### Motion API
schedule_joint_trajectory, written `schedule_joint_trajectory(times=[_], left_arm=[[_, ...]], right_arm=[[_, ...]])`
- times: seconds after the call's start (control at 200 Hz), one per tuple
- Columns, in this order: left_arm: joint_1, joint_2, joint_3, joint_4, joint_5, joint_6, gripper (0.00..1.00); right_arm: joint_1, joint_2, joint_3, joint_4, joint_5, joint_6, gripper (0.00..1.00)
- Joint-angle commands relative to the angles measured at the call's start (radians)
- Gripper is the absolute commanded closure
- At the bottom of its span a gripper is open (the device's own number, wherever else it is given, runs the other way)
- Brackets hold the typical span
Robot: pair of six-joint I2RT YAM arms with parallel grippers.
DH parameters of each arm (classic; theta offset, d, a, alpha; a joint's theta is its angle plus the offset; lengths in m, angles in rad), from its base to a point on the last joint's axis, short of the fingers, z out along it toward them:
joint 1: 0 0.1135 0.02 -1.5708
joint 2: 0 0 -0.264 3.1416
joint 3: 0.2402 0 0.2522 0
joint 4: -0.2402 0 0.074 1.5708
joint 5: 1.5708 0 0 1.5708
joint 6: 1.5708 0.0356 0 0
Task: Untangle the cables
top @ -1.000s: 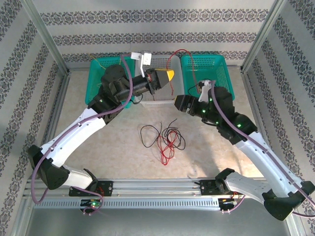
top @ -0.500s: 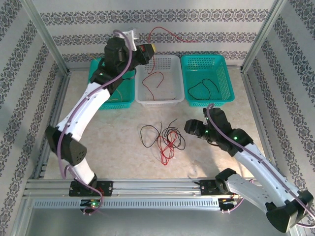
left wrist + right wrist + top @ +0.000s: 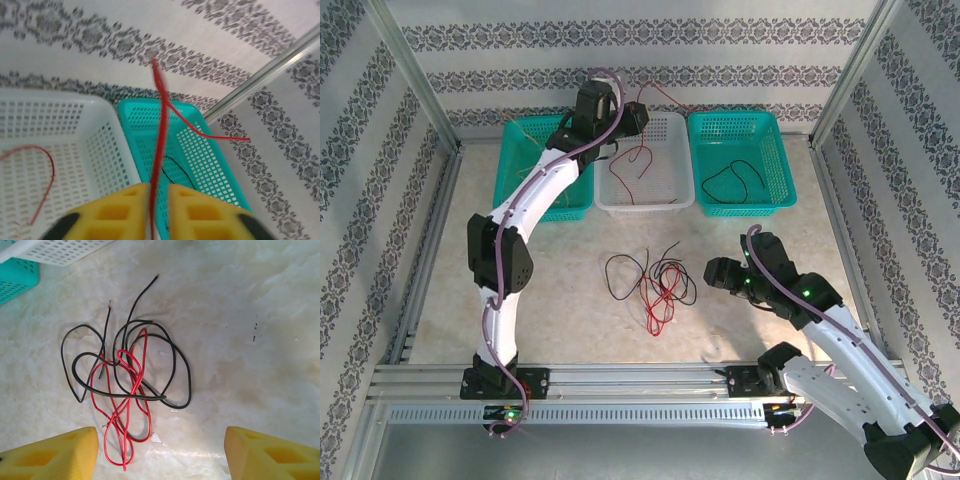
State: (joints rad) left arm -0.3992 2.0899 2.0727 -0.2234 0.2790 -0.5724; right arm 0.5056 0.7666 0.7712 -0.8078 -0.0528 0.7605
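Note:
A tangle of red and black cables lies on the table's middle. My right gripper hovers just right of it, open wide, with nothing between its yellow fingers. My left gripper is raised over the back edge of the white basket. Its jaws stand slightly apart, and a red cable runs loosely up through the gap. That cable's lower part hangs into the white basket. One black cable lies in the right teal basket.
A second teal basket stands at the back left, partly under the left arm. Aluminium frame posts and patterned walls close the back and sides. A rail runs along the near edge.
The left arm came down over the white basket and its jaws parted from shut around the red cable. The right gripper came down and nearer to the tangle.

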Motion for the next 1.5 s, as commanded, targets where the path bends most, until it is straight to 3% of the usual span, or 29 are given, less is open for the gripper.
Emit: schedule_joint_trajectory(times=[0.0, 0.08, 0.18, 0.375, 0.605, 0.735, 0.889, 1.079, 1.189, 1.299, 1.494], left_arm=[[0.016, 0.039, 0.025, -0.05, -0.008, -0.01, 0.68], [0.018, 0.021, -0.024, -0.054, -0.006, -0.02, 0.54], [0.018, -0.062, -0.164, 0.06, 0.011, -0.023, 0.45], [0.022, -0.256, -0.353, 0.127, 0.089, -0.009, 0.5], [0.02, -0.628, -0.835, 0.265, 0.116, -0.056, 0.52], [0.008, -0.781, -1.022, 0.234, 0.131, -0.061, 0.52], [-0.036, -0.9, -1.172, 0.21, 0.158, -0.077, 0.51], [-0.106, -0.933, -1.262, 0.262, 0.144, -0.121, 0.51], [-0.159, -0.882, -1.26, 0.316, 0.157, -0.132, 0.52], [-0.223, -0.814, -1.241, 0.399, 0.181, -0.142, 0.58], [-0.293, -0.716, -1.205, 0.546, 0.202, -0.179, 0.59]], right_arm=[[-0.009, 0.009, 0.032, -0.032, 0.028, -0.014, 0.32], [-0.009, 0.023, 0.043, -0.032, 0.023, -0.028, 0.33], [-0.002, 0.046, 0.052, 0.007, -0.03, -0.054, 0.33], [0.096, 0.179, 0.12, 0.032, -0.055, -0.142, 0.29], [0.161, 0.364, 0.193, 0.042, -0.029, -0.222, 0.32], [0.172, 0.457, 0.23, 0.052, -0.036, -0.246, 0.37], [0.183, 0.528, 0.253, 0.073, -0.041, -0.253, 0.56], [0.186, 0.535, 0.283, 0.075, -0.026, -0.25, 0.88], [0.201, 0.475, 0.316, 0.073, -0.018, -0.252, 1.0], [0.217, 0.394, 0.349, 0.077, -0.031, -0.258, 1.0], [0.221, 0.295, 0.402, 0.056, 0.002, -0.249, 1.0]])
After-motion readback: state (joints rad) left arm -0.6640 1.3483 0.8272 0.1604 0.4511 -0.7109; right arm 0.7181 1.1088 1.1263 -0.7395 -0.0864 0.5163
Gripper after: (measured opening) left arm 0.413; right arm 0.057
